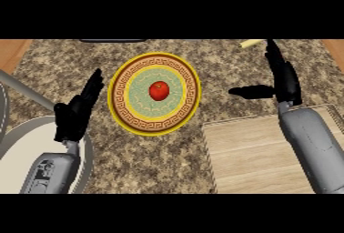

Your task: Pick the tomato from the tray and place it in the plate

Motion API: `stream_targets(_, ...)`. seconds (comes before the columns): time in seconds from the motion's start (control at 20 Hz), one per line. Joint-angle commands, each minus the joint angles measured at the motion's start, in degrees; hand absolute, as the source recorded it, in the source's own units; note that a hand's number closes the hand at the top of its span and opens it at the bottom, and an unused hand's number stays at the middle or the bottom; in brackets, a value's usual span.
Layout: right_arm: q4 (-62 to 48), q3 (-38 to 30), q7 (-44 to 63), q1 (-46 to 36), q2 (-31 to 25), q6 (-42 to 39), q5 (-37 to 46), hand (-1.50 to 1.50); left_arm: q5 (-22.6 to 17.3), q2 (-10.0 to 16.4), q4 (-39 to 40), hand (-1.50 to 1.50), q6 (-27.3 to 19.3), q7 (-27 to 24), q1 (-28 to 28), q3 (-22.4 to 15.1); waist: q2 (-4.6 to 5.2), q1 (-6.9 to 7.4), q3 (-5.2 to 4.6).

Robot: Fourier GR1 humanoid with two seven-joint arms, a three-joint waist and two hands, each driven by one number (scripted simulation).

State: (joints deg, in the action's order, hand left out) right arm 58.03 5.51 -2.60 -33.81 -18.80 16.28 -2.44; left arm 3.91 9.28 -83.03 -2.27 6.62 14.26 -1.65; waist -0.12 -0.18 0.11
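The tomato (159,90) is sitting in the middle of the plate (121,109), red and round, resting on the plate's pale green centre. A brown band with a key pattern and a yellow rim are running around it. The plate is lying flat on the speckled stone worktop (161,159), between the two hands and apart from both.

The right hand (285,84) is hovering to the right of the plate with nothing in it. Its fingers are pointing straight towards the far edge of the worktop and its thumb is sticking out sideways towards the plate, so it is released, not grasping. Its grey forearm (312,145) is crossing above the wooden tray (255,154), which is lying at the lower right of the view with its pale grey rim showing along the far-left corner. Nothing is showing on the visible part of the tray's pale boards.

The left hand (75,116) is showing just left of the plate – fingers straight and angled upward, also released and holding nothing.

Beyond the right hand's fingertips a small yellow object (250,43) is lying near the far edge; what it is cannot be told. At the lower left a pale round basin-like shape (27,136) is lying partly under the left forearm (50,173).
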Motion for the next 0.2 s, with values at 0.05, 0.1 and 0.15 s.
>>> stream_targets(0.05, 2.04, -3.48, -1.84, 3.20, -2.62, -4.24, -1.09, -1.50, 0.22, 2.91, -2.06, 0.00, 0.35, 2.50, 0.20, 3.26, 0.05, 0.20, -0.10)
stream_targets(0.1, -3.20, -4.11, -4.56, 1.87, -2.04, -5.53, -0.89, -1.50, 0.86, 2.63, 1.52, 0.00, 0.50, -1.85, -0.01, 3.27, 0.20, 0.40, -0.10)
stream_targets(0.15, -0.25, -4.58, -4.27, 3.76, -1.81, -5.00, -0.01, -1.50, 2.33, 0.05, -0.35, 0.00, -1.07, -0.03, -0.62, 1.06, 0.12, 0.27, -0.11)
